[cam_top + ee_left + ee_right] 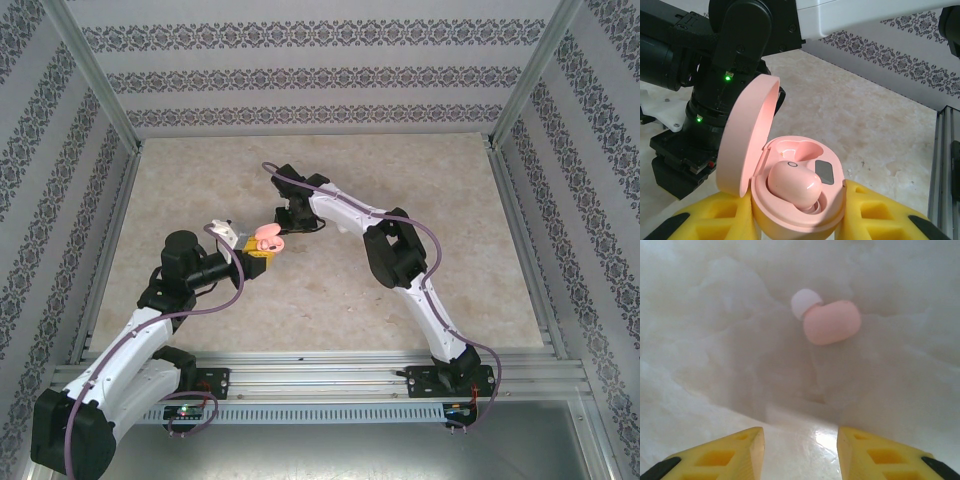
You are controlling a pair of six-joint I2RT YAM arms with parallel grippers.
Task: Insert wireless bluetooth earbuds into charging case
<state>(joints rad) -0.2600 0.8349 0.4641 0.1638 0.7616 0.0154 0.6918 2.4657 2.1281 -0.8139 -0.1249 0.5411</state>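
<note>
Left gripper (796,226) fingers clamped on open pink case (805,207), one pink earbud (792,186) seated inside, right gripper (800,450) fingers apart above second pink earbud (832,322) with white tip, lying on beige marbled table (705,315), patterned walls (300,80) beyond.

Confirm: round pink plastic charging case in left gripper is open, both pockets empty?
Not both. The round pink plastic charging case in the left gripper is open, but one pocket holds a pale pink earbud; left wrist view shows it.

Patterned walls (300,80), pale marbled tabletop (440,180)
</note>
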